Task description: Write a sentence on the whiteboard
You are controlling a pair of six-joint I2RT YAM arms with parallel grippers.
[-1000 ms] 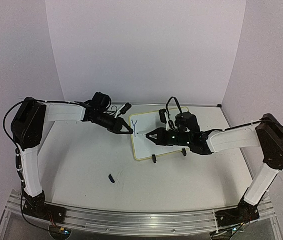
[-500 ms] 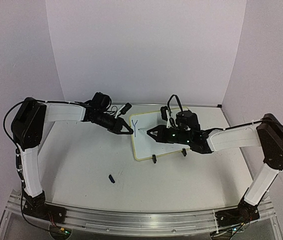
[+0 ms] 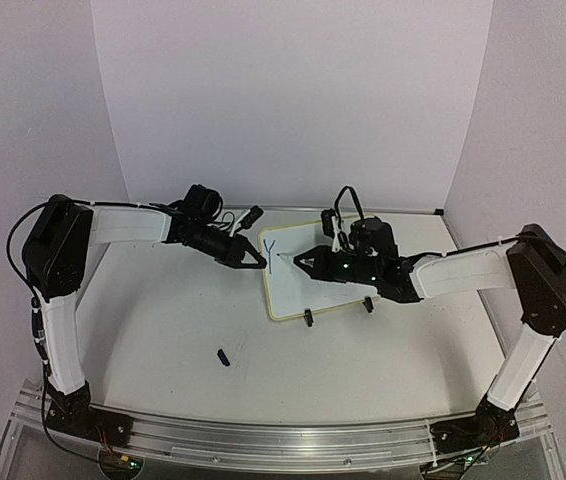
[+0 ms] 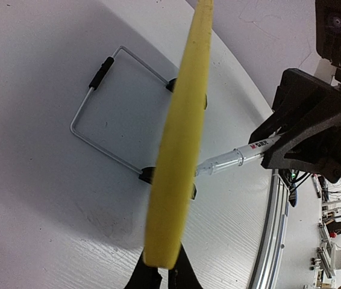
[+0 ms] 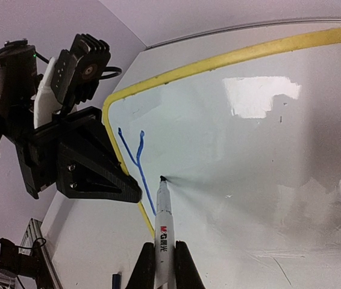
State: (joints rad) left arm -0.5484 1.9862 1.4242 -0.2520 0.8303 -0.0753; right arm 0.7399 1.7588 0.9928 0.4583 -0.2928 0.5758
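Whiteboard (image 3: 313, 292) stands propped right of centre on the table (image 3: 153, 320), toward the back wall, with its left edge between the two grippers.

Counts: one board, two black clip feet (image 3: 308, 319) on its near edge, one marker (image 5: 161, 224), one small dark object (image 3: 223, 357) lying alone on the near table. The sentence (image 5: 135, 158) so far is one blue Y-shaped stroke in the upper left corner.

Top view only: both arms reach in from opposite sides. Bare table lies left of and in front of the board.

Left wrist view only: the board is seen edge-on as a yellow rim, with a wire stand (image 4: 92, 117) behind it. The left gripper (image 4: 161, 278) is clamped on that rim at the bottom of the picture.

Right wrist view only: the right gripper (image 5: 161, 265) is closed around the marker barrel. The tip meets its own shadow on the board, just right of the Y's stem. The other gripper's black finger sits against the yellow left rim beside the stroke. White surface extends right of and below the tip.
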